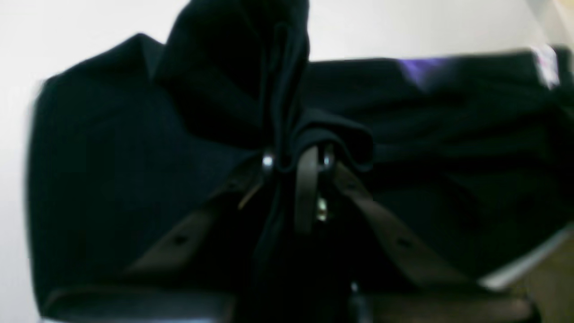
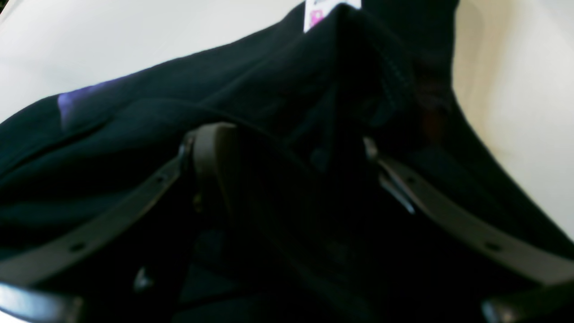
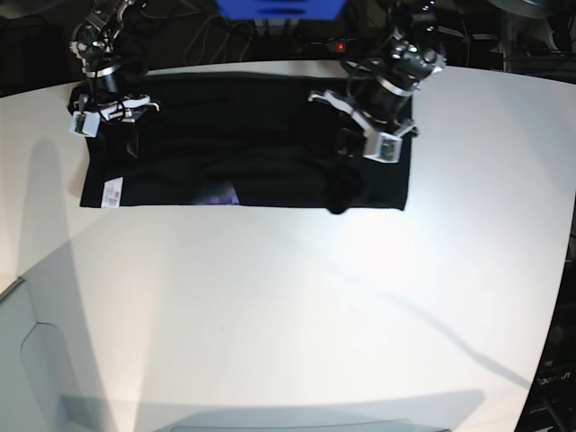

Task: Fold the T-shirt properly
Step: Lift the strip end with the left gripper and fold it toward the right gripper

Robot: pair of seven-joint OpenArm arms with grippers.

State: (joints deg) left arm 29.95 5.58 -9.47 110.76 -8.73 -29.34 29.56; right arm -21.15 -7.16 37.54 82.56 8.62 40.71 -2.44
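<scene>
Near table: the white table lies bare across the 6 o'clock half of the base view; nothing of mine is working there.

T-shirt place: the T-shirt sits far off at 12 o'clock, close to the table's back edge, spread between my two arms.

Long axis: it makes a dark band whose long side runs from 9 to 3 o'clock; I cannot tell which end is collar and which is hem.

Label end: a small label shows at the band's 9 o'clock end, and a patch of purple print peeks out along the near edge.

My left gripper: my left gripper is pinched tight on a bunch of the black cloth, which rises from the jaws in a peak and droops as a dark lump over the 3 o'clock end.

My right gripper: my right gripper is spread wide at the 9 o'clock end, jaws either side of a raised ridge of cloth, gripping nothing as far as I can see.

Progress: I judge the lengthwise fold done, since the shirt reads as a narrow strip; the crosswise folds are left.
</scene>
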